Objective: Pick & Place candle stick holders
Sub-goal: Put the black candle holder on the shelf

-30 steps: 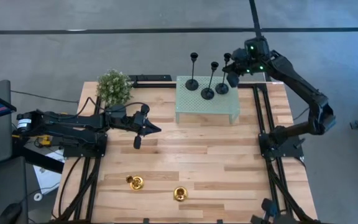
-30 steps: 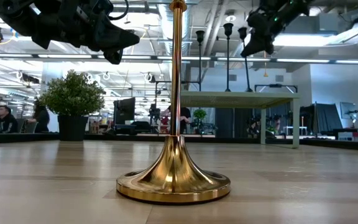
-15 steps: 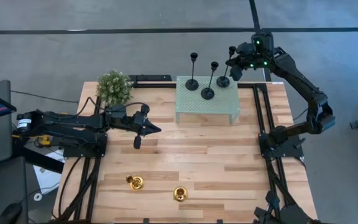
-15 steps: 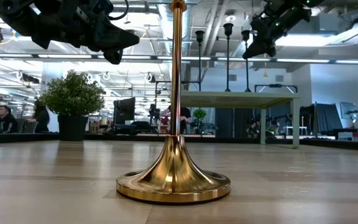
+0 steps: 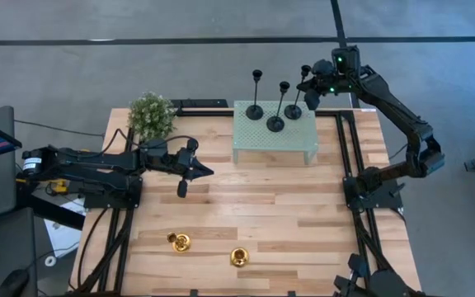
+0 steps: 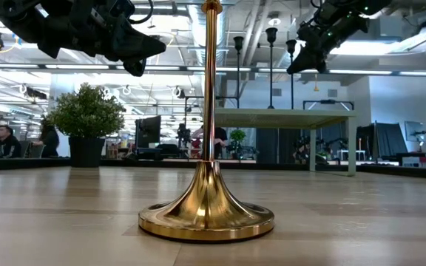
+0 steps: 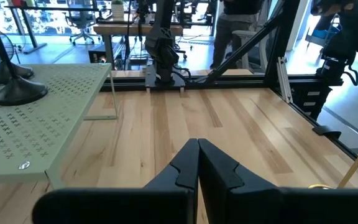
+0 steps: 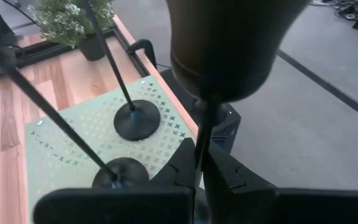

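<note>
Three black candle stick holders stand by their round bases on the pale green mesh stand (image 5: 275, 136): one (image 5: 255, 112), a second (image 5: 275, 124), and a third (image 5: 294, 110) at the stand's far right corner. My right gripper (image 5: 309, 100) is shut on that third holder's stem. Two gold holders (image 5: 180, 242) (image 5: 238, 257) stand on the wood near the table's front edge; one fills the low view (image 6: 207, 214). My left gripper (image 5: 210, 172) hangs shut over the table's left middle, holding nothing. My right gripper pinches the third holder's thin stem (image 8: 199, 127) between its two fingers, a little below the cup (image 8: 229, 50). The fingers come from the table's right, slanting down, across the stem. The holder stays upright. Its base (image 5: 293, 112) is at the stand's top.
A small green bushy plant (image 5: 152, 115) stands at the table's far left. The black frame rails (image 5: 349, 157) run along the table's sides. Bare wood (image 5: 279, 206) lies between the stand and the gold holders. People and desks show in the room beyond.
My right gripper, still shut on the third holder's stem, has shifted a little toward the table's far right corner and sunk slightly. The holder's cup has come down with it.
</note>
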Robot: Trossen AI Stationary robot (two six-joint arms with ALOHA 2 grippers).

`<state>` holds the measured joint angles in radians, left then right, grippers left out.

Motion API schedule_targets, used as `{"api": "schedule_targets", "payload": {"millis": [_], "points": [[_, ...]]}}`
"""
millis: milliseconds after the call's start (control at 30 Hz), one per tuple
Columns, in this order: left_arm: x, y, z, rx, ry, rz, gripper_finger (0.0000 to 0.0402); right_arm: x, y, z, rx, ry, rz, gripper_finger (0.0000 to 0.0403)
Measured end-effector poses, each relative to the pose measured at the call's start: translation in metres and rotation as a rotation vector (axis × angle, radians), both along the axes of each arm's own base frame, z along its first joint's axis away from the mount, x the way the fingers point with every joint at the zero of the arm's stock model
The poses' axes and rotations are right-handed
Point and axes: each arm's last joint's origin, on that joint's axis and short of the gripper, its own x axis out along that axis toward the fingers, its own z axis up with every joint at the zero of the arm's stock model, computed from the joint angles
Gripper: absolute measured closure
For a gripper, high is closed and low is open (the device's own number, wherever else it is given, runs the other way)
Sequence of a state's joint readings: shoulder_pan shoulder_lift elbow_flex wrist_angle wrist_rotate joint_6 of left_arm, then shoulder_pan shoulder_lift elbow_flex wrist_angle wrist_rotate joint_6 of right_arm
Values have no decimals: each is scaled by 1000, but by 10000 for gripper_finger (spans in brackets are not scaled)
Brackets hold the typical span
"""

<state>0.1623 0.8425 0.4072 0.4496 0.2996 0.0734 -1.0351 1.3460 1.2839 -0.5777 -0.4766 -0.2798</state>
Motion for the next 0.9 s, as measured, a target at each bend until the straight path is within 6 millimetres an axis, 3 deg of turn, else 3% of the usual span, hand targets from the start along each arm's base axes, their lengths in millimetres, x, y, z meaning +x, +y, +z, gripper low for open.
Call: {"api": "schedule_targets", "payload": {"millis": [233, 633, 900], "points": [[0, 0, 0, 0, 0, 0, 394, 0, 0, 0, 11, -6, -8, 392], [0, 0, 0, 0, 0, 0, 394, -1, 1, -2, 28, 10, -8, 317], [0, 0, 0, 0, 0, 0, 394, -2, 4, 14, 26, 14, -8, 247]]}}
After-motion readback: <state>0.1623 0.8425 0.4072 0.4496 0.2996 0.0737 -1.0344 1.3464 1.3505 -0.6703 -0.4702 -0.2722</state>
